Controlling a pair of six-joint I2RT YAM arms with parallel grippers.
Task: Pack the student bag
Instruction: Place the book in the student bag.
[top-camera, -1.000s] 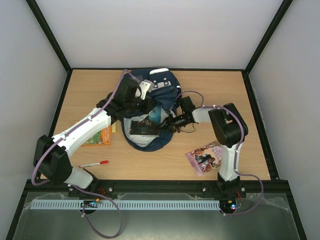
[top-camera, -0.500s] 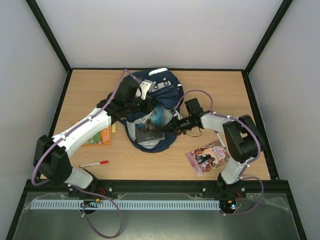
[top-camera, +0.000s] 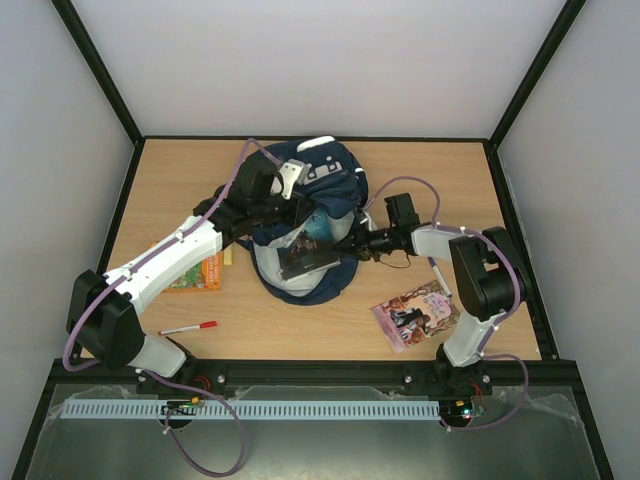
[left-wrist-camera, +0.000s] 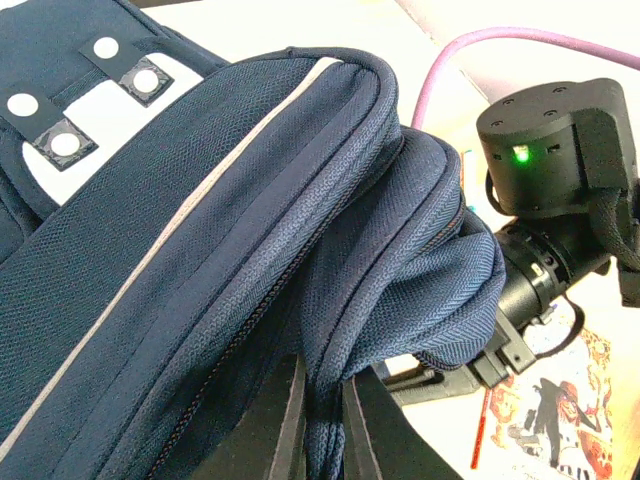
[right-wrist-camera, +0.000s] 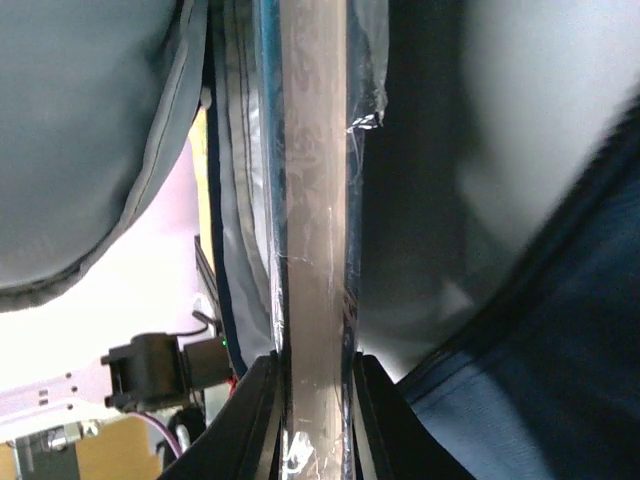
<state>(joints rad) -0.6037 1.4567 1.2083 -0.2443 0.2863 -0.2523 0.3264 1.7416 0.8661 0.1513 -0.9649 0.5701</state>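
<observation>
On the wooden counter (top-camera: 480, 200), mid-pack with the navy student bag (top-camera: 325, 170) lying centre-far, left tool (left-wrist-camera: 318, 410) pinching its zip rim to hold the mouth up, right tool (right-wrist-camera: 313, 400) clamped on 1 wrapped book (right-wrist-camera: 312, 180) partly inside; next, likely pushing deeper, then releasing.

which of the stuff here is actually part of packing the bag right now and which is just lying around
In the job:
bag, its edge pinched by the left gripper
dark book, held by the right gripper at the bag's opening

Lying about:
orange book
red pen
pink book
These probably get packed later, but nothing touches them now.
</observation>
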